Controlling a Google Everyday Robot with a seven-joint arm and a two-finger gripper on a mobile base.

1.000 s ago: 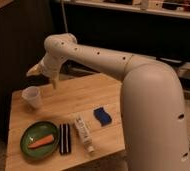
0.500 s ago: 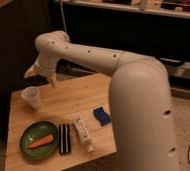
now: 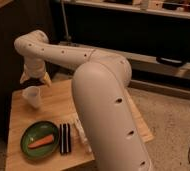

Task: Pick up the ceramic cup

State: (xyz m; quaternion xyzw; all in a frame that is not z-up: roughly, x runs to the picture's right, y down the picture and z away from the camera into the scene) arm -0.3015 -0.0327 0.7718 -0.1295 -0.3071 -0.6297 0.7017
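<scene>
Now the tool (image 3: 35,79) has come down and a bit to the side, so it hangs right above the cup (image 3: 33,96), still well above its rim. Its two fingers (image 3: 46,80) are spread wide, one out to each side. The cup has not moved. It stands upright on the worktop (image 3: 58,107), well under the tool. Nearer to us than the tool lies the green plate (image 3: 34,131) with a carrot (image 3: 42,141). I think the tool is lined up and only needs to drop lower, then squeeze.
</scene>
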